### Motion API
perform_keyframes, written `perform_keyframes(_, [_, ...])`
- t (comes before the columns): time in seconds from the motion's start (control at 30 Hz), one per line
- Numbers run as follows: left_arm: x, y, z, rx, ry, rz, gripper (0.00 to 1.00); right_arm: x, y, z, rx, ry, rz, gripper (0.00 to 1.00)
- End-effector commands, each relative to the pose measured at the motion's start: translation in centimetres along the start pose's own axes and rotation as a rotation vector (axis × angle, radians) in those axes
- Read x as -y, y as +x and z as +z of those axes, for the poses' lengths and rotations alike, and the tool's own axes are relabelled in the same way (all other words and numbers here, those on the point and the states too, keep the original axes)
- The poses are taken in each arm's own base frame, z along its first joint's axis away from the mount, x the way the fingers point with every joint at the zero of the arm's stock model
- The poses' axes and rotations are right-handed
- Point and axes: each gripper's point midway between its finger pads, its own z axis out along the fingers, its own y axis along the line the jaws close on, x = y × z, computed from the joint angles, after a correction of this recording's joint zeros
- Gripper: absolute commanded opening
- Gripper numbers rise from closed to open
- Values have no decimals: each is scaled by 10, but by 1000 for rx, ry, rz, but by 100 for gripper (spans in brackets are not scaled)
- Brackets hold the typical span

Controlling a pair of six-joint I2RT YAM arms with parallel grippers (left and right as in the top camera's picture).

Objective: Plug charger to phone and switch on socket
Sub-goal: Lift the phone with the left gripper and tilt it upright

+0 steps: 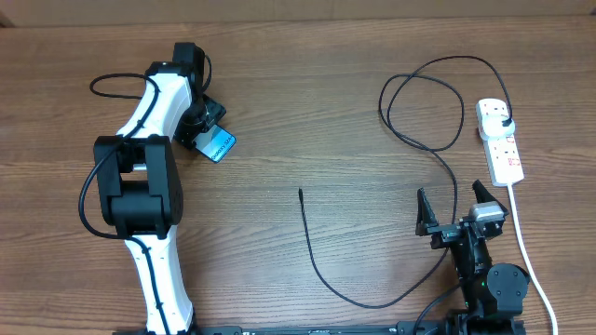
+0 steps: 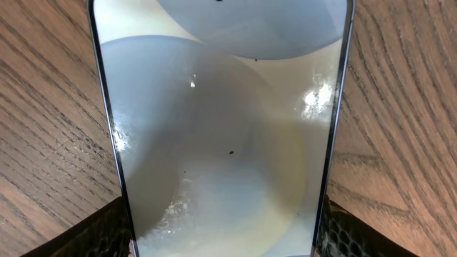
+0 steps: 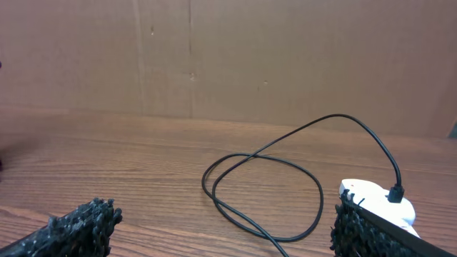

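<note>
The phone [image 1: 220, 146], with a light blue screen, lies on the wooden table at the upper left. In the left wrist view it [image 2: 221, 128] fills the middle of the frame. My left gripper [image 1: 202, 128] is shut on the phone, one finger on each long edge. The charger cable [image 1: 321, 270] is thin and black. Its loose connector tip [image 1: 300, 192] lies mid-table. The cable loops [image 3: 260, 193] back to a black plug [image 1: 503, 119] seated in the white socket strip [image 1: 504, 149]. The strip also shows in the right wrist view [image 3: 375, 200]. My right gripper [image 1: 456, 209] is open and empty, raised beside the strip.
The strip's thick white cord [image 1: 527, 256] runs toward the front edge, to the right of my right arm. A brown cardboard wall [image 3: 214, 57] stands behind the table. My left arm's body [image 1: 140, 186] covers the left side of the table.
</note>
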Motion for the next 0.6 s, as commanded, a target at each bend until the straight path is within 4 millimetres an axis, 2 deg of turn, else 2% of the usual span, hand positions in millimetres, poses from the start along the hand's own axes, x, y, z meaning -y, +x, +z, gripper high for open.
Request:
perform_keyframes(0.0, [6, -5, -14, 11, 36, -18, 4, -2, 2, 0, 3, -5, -2, 100])
perform_keyframes(0.27, [10, -11, -43, 41, 83, -1, 4, -2, 2, 0, 3, -5, -2, 100])
perform_keyframes(0.57, [17, -10, -64, 42, 141, -1, 4, -2, 2, 0, 3, -5, -2, 100])
